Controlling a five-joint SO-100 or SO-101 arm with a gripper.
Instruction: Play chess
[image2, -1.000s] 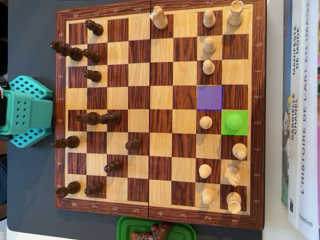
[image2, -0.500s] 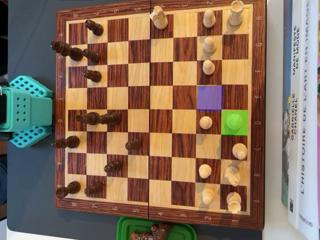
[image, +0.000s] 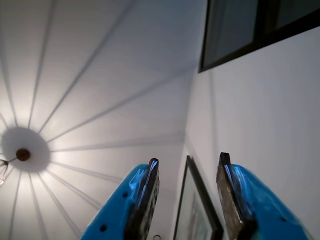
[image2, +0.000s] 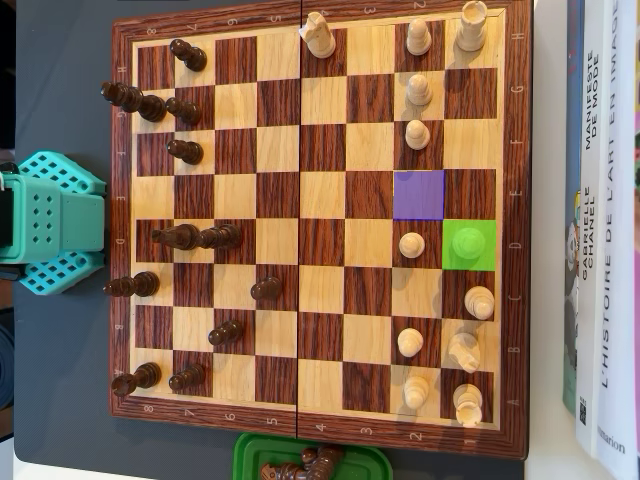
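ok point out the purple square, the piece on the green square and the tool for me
purple square (image2: 419, 195), overhead view, middle of the empty highlighted square
piece on the green square (image2: 468, 243), overhead view, top of the piece
tool (image: 189, 167), wrist view, midway between the two blue fingertips, aimed up at the ceiling
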